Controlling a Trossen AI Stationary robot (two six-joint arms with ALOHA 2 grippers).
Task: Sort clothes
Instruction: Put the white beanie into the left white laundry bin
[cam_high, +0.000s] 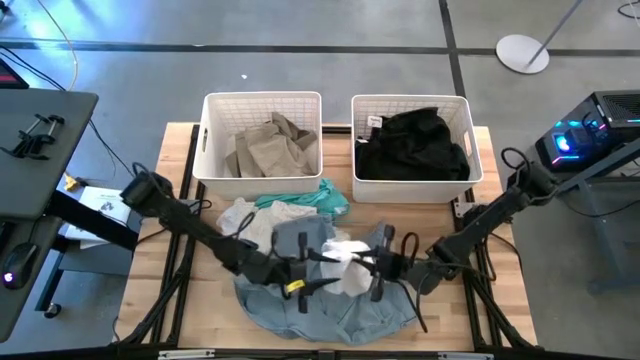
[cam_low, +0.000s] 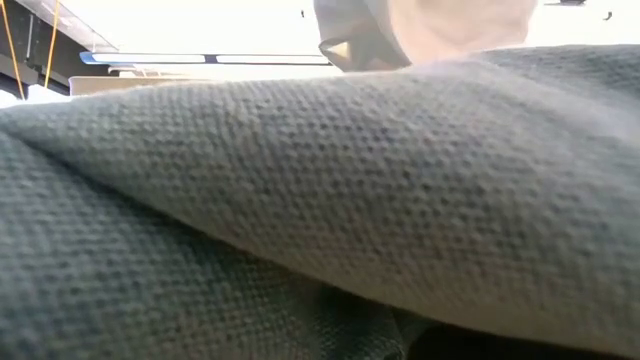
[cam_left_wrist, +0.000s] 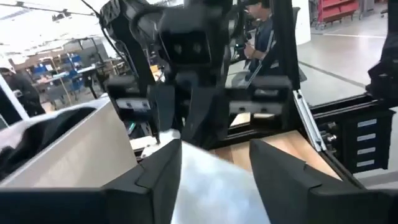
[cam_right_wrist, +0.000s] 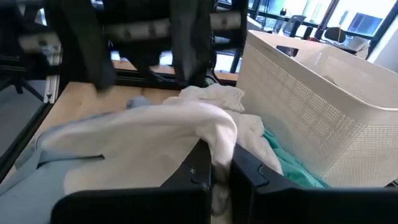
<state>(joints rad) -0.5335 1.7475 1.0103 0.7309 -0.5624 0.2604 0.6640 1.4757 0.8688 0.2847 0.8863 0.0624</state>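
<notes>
A white garment (cam_high: 345, 262) is being held up over the middle of the wooden counter (cam_high: 500, 300), above a spread-out blue-grey denim garment (cam_high: 320, 305) near the counter's front edge. The right claw (cam_high: 378, 265) is pinching a fold of the white garment, its two dark fingers (cam_right_wrist: 200, 167) closed tight on the cloth, which is draping over them in the right wrist view. The left claw (cam_high: 318, 256) is meeting it from the opposite side, its fingers (cam_left_wrist: 158, 171) standing apart with pale fabric showing between them; whether they are actually gripping that fabric cannot be told. Just behind the white garment, a teal green garment (cam_high: 322, 197) and another pale piece (cam_high: 245, 215) are lying loose on the counter, close against the front of the baskets. At the back of the counter two white slatted baskets are sitting side by side: the left basket (cam_high: 262, 100) is holding tan khaki clothes (cam_high: 268, 147), and the right basket (cam_high: 410, 100) is holding black clothes (cam_high: 412, 145). Both dark arms are reaching in low from the counter's outer sides toward its centre. In the low view, grey-blue woven fabric (cam_low: 320, 220) is filling almost the whole picture, close against the camera. Beyond the counter, a person (cam_left_wrist: 260, 34) is standing in the room behind.
</notes>
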